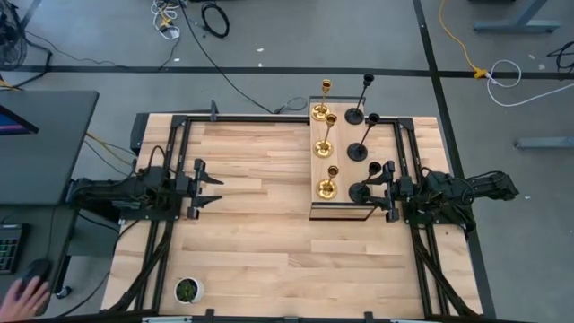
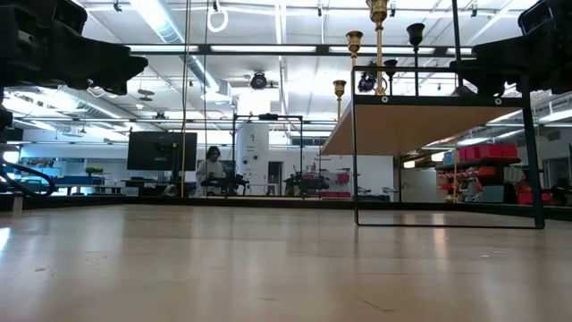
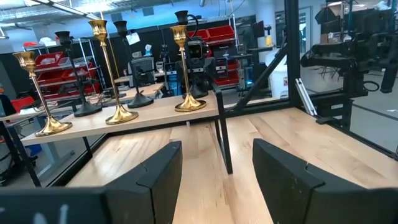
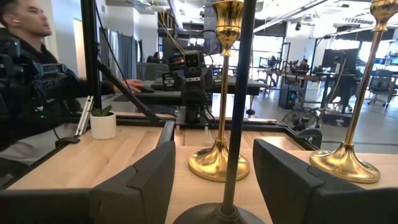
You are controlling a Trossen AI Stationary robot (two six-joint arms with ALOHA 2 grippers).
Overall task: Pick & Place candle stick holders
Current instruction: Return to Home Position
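Note:
Three gold candle stick holders (image 1: 326, 187) and three black ones (image 1: 357, 151) stand upright on their round bases on a raised wooden shelf (image 1: 341, 211) at the table's far right. My right gripper (image 1: 378, 190) is open at the shelf's right side. Its fingers stand on either side of the nearest black holder (image 1: 360, 191) without touching it. In the right wrist view that holder's thin stem (image 4: 239, 106) rises between the fingers, in front of two gold ones (image 4: 217, 162). My left gripper (image 1: 215, 190) is open and empty at the table's left; its wrist view shows the shelf (image 3: 124, 121) farther off.
The shelf stands on a thin black metal frame (image 2: 356, 152) with open space beneath. A small green plant pot (image 1: 187, 290) sits near the table's front left. A person sits beyond the table's left side (image 4: 25, 74), with a hand (image 1: 27, 292) on a desk.

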